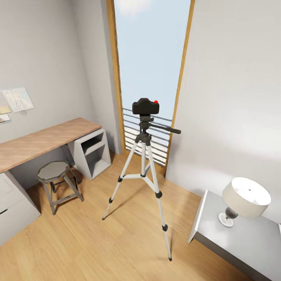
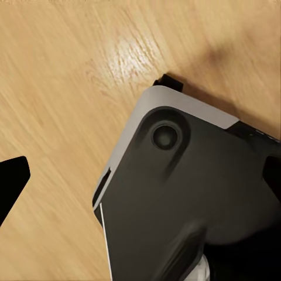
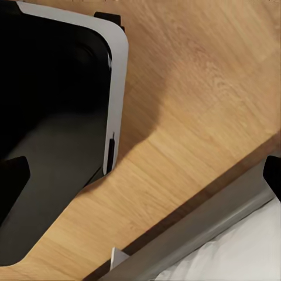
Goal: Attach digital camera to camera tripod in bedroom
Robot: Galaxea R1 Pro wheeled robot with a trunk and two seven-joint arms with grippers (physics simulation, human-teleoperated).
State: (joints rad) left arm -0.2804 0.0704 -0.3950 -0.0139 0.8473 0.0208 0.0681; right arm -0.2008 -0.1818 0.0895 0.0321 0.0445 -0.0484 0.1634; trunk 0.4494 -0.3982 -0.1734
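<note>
Digital camera (image 1: 145,106) is sitting on the head of the camera tripod (image 1: 143,164), which is standing on the wood floor (image 1: 97,242) before the tall window (image 1: 150,58) — so the attaching looks done or nearly so. Next comes only checking the seat. Both wrist views are looking down at the robot's dark base (image 2: 193,199) and floor, well apart from the camera — I cannot tell whether either gripper is open or holding anything.

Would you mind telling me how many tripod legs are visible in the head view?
3. On the camera tripod, one leg runs toward the stool, one comes forward toward the nightstand, and one shorter-looking leg goes back toward the window.
</note>
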